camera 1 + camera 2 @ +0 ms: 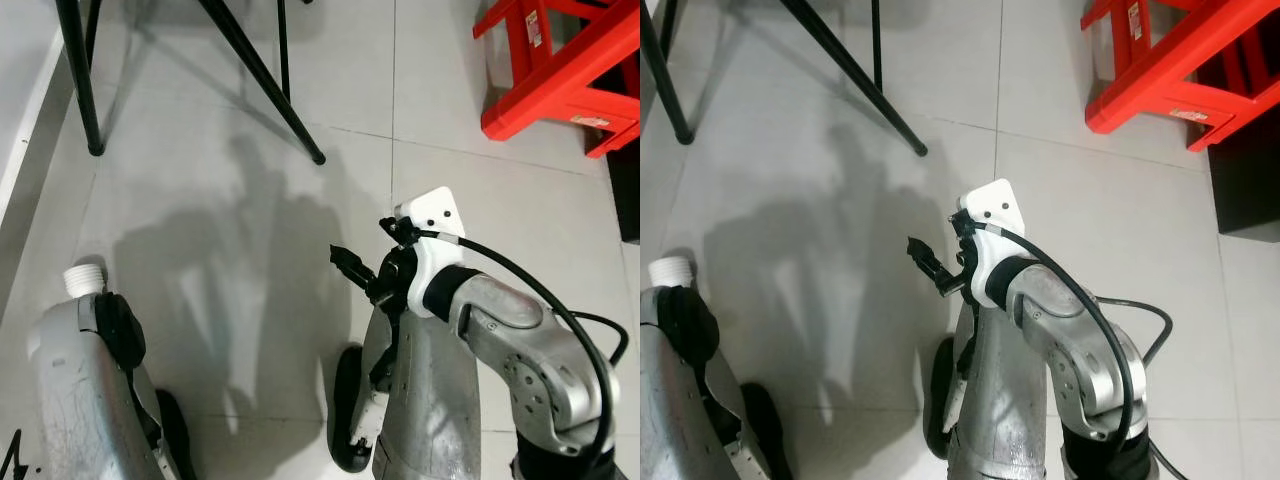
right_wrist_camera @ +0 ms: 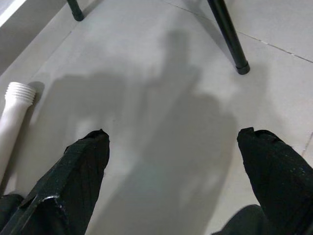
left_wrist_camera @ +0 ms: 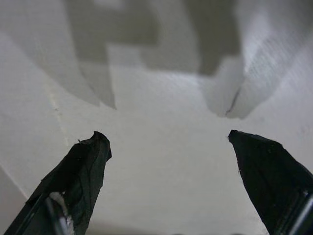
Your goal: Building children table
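Right arm: nearest to us, silver, bent at the elbow, a black cable looping over it; white wrist housing [image 1: 432, 215] at its tip.
Right gripper [image 2: 173, 142]: its two black fingers [image 2: 80, 161] stand wide apart over bare tile, nothing between them.
Robot's left leg: low at the left edge, silver with black joints [image 1: 118, 330].
Left gripper [image 3: 168, 142]: we see both fingers spread, gripping nothing, pointed at pale floor with shadows across it.
White table leg [image 1: 84, 280]: a plastic tube with a ribbed threaded end, showing just above the robot's left leg; the right wrist view has it lying on the floor [image 2: 14, 115].
Red stool [image 1: 565, 65]: red plastic, upper right; white labels [image 1: 533, 28] on its leg and rail, print too small for us to read.
Black stand legs [image 1: 262, 75]: thin, angled, rubber-tipped, planted on the tile at upper left and centre.
Tile floor [image 1: 480, 195]: light grey tile, thin grout lines, the robot's shadow across the middle.
Edges: wall base runs along the far left; a dark object [image 1: 1248, 190] sits below the stool on the right.
Open room: wide bare tile between stand legs and stool.
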You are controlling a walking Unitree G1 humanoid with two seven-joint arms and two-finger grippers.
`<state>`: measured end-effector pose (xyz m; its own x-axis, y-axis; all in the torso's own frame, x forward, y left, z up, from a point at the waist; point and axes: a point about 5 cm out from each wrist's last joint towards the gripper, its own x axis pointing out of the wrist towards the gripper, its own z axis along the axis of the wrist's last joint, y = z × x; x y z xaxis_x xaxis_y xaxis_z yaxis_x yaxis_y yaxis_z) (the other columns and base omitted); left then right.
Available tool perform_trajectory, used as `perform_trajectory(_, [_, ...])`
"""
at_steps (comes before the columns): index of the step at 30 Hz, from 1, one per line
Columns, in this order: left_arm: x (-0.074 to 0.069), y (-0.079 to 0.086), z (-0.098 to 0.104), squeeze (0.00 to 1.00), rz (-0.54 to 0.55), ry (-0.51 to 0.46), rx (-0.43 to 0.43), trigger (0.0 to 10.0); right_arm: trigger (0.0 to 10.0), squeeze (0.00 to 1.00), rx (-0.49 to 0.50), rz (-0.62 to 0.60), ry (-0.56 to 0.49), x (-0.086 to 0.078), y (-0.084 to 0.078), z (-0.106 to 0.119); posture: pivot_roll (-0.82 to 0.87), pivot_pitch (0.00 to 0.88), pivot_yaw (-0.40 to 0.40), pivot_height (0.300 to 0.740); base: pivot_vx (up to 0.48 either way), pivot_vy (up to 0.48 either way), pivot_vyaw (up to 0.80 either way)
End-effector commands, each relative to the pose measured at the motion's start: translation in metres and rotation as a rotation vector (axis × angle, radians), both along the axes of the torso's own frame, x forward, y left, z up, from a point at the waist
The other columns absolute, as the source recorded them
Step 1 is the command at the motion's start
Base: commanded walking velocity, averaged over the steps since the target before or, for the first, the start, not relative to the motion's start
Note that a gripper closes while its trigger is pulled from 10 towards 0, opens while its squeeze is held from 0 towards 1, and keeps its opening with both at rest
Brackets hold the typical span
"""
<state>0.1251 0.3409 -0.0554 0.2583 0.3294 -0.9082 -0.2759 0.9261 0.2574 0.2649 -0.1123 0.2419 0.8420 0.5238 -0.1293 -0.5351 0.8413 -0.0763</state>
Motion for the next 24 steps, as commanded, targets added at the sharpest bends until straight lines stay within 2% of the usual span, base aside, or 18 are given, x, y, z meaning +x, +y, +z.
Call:
perform_trajectory(1, [-0.028, -0.011, -0.014, 0.0, 0.05, 0.091, -0.05, 10.0, 10.0, 0.0, -0.001, 0.004, 0.043, -0.003, 0.0, -0.01, -0.29, 0.538, -0.154, 0.3, 0.0, 0.0, 0.0])
perform_trajectory(3, [-0.027, -0.015, -0.016, 0.0, 0.065, 0.088, -0.077, 10.0, 10.0, 0.0, 0.0, 0.008, 0.052, -0.003, 0.0, -0.011, -0.29, 0.549, -0.152, 0.3, 0.0, 0.0, 0.0])
perform_trajectory(4, [-0.029, -0.022, -0.02, 0.0, 0.102, 0.08, -0.146, 10.0, 10.0, 0.0, -0.001, 0.016, 0.07, -0.005, 0.0, -0.015, -0.29, 0.554, -0.143, 0.3, 0.0, 0.0, 0.0])
perform_trajectory(5, [-0.031, -0.024, -0.021, 0.0, 0.117, 0.078, -0.168, 10.0, 10.0, 0.0, 0.0, 0.02, 0.077, -0.006, 0.001, -0.016, -0.29, 0.552, -0.135, 0.3, 0.0, 0.0, 0.0])
perform_trajectory(7, [-0.031, -0.024, -0.021, 0.0, 0.117, 0.078, -0.168, 10.0, 10.0, 0.0, 0.0, 0.02, 0.077, -0.006, 0.001, -0.016, -0.29, 0.552, -0.135, 0.3, 0.0, 0.0, 0.0])
perform_trajectory(9, [-0.034, -0.027, -0.022, 0.0, 0.141, 0.069, -0.213, 10.0, 10.0, 0.0, 0.006, 0.028, 0.087, -0.008, 0.003, -0.018, -0.29, 0.539, -0.116, 0.3, 0.0, 0.0, 0.0])
perform_trajectory(15, [-0.036, -0.028, -0.023, 0.0, 0.155, 0.06, -0.264, 10.0, 10.0, 0.0, 0.014, 0.036, 0.1, -0.01, 0.007, -0.021, -0.29, 0.532, -0.109, 0.3, 0.0, 0.0, 0.0])
perform_trajectory(18, [-0.033, -0.029, -0.022, 0.0, 0.161, 0.052, -0.302, 10.0, 10.0, 0.0, 0.019, 0.042, 0.112, -0.012, 0.01, -0.023, -0.28, 0.536, -0.102, 0.3, 0.0, 0.0, 0.0])
perform_trajectory(21, [-0.023, -0.033, -0.019, 0.0, 0.2, 0.017, -0.368, 10.0, 10.0, 0.0, 0.026, 0.044, 0.122, -0.01, 0.01, -0.024, -0.28, 0.551, -0.1, 0.3, 0.0, 0.0, 0.0])
perform_trajectory(24, [-0.019, -0.036, -0.019, 0.0, 0.219, -0.006, -0.398, 10.0, 10.0, 0.0, 0.027, 0.044, 0.125, -0.009, 0.009, -0.024, -0.28, 0.553, -0.099, 0.3, 0.0, 0.0, 0.0])
